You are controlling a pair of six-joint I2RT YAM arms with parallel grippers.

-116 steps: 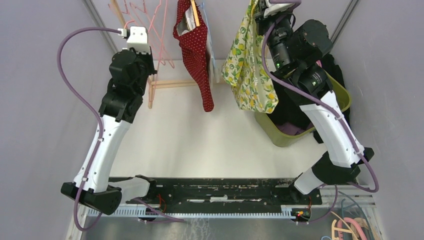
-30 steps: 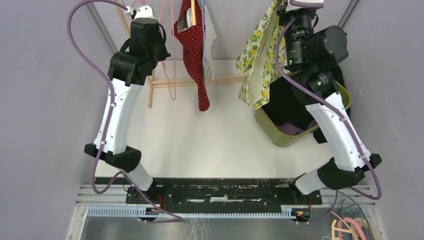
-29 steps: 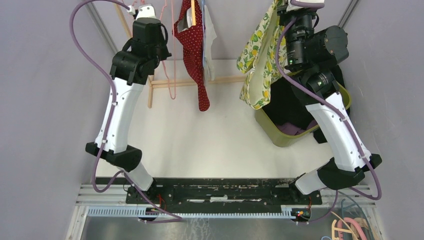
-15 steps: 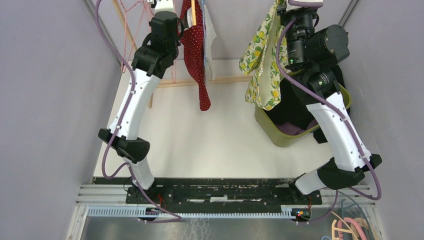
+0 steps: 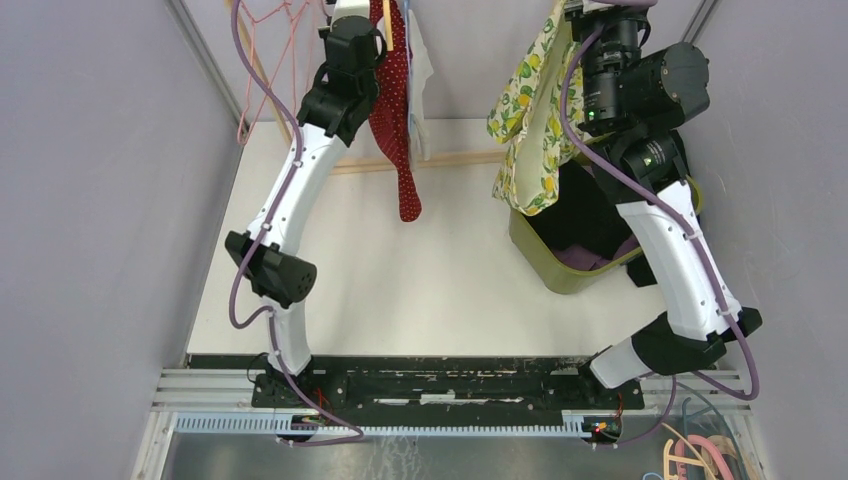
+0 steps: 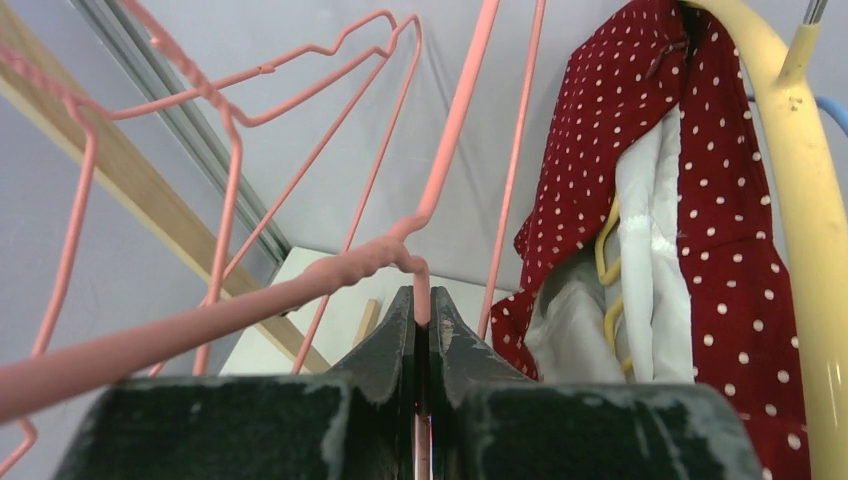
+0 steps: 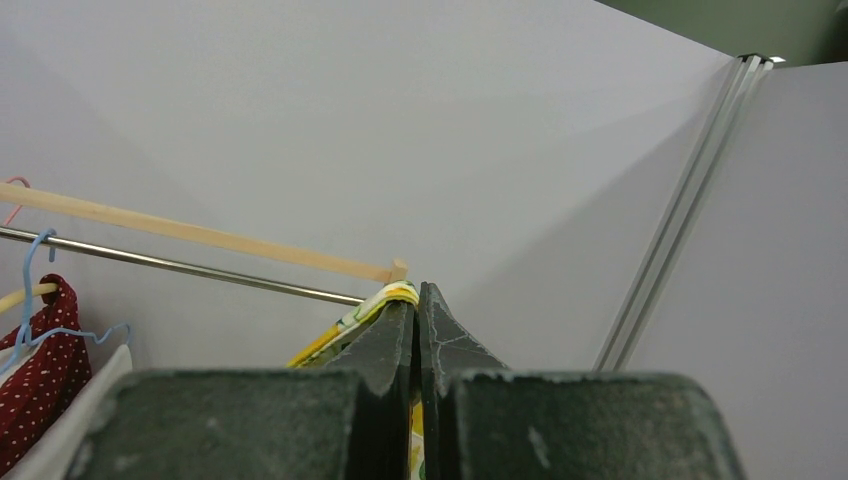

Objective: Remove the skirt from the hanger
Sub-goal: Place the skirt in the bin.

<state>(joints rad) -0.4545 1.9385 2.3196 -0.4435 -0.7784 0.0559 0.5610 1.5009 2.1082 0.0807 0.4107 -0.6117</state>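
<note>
Left gripper (image 6: 420, 300) clamped, right gripper (image 7: 415, 296) clamped, raised

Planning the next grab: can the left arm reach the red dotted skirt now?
Probably not yet: the left gripper is shut on a pink hanger, though the red skirt hangs just beside it.

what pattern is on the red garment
White dots; the garment shows best in the left wrist view.

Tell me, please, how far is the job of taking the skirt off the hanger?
Done, it seems: the lemon-print skirt and the pink hanger are apart. In hand: the right claw is shut on the skirt's top edge by the green bin; the left claw is shut on the hanger's wire. Left: probably releasing the skirt, perhaps into the bin, and putting the hanger down.
</note>
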